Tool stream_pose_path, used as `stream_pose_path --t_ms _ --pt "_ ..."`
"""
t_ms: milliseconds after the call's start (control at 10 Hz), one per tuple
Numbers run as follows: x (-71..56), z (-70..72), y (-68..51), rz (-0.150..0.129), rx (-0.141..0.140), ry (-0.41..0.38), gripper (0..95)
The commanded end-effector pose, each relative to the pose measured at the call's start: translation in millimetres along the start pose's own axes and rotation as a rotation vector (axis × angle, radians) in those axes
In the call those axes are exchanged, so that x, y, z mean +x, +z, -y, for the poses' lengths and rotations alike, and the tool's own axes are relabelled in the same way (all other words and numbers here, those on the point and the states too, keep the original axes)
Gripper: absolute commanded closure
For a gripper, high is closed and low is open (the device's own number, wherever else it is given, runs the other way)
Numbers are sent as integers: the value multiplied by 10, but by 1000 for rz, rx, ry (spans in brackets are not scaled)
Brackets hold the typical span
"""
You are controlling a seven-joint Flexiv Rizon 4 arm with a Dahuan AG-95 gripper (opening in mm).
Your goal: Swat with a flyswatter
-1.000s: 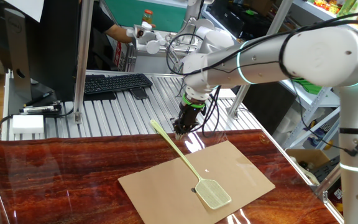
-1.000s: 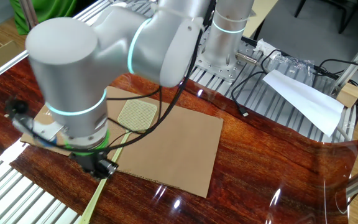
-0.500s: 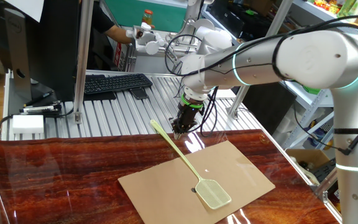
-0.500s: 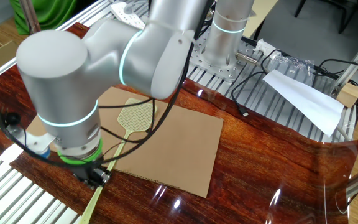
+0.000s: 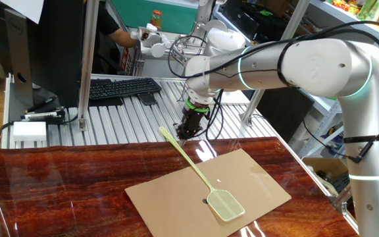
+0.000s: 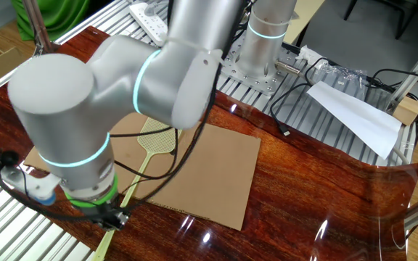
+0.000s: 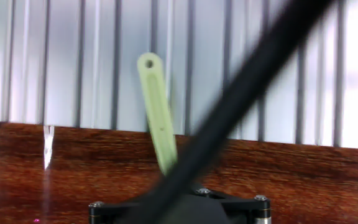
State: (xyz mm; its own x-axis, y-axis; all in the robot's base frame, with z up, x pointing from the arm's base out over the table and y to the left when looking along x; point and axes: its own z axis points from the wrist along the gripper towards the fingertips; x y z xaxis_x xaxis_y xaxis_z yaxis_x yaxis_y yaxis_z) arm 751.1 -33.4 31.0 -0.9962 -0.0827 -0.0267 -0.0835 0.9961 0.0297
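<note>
Opposite fixed views; hand view downward

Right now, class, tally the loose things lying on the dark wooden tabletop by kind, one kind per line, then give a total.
Flyswatters: 1, the pale yellow-green flyswatter
Cardboard sheets: 1, the brown cardboard sheet under the swatter's head
Total: 2

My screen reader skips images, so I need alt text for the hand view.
A pale green flyswatter handle, with a hole at its tip, reaches up from the hand's dark housing across a red-brown wooden table onto ribbed metal. A blurred black cable crosses diagonally in front.
</note>
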Motion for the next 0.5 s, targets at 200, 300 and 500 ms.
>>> stream_pose_path --t_ms 200,300,500 --pt "-5 12 -5 -11 3 -20 950" --pt "-12 14 -10 -21 2 -24 950" --pt "-13 12 -10 -24 12 -23 570"
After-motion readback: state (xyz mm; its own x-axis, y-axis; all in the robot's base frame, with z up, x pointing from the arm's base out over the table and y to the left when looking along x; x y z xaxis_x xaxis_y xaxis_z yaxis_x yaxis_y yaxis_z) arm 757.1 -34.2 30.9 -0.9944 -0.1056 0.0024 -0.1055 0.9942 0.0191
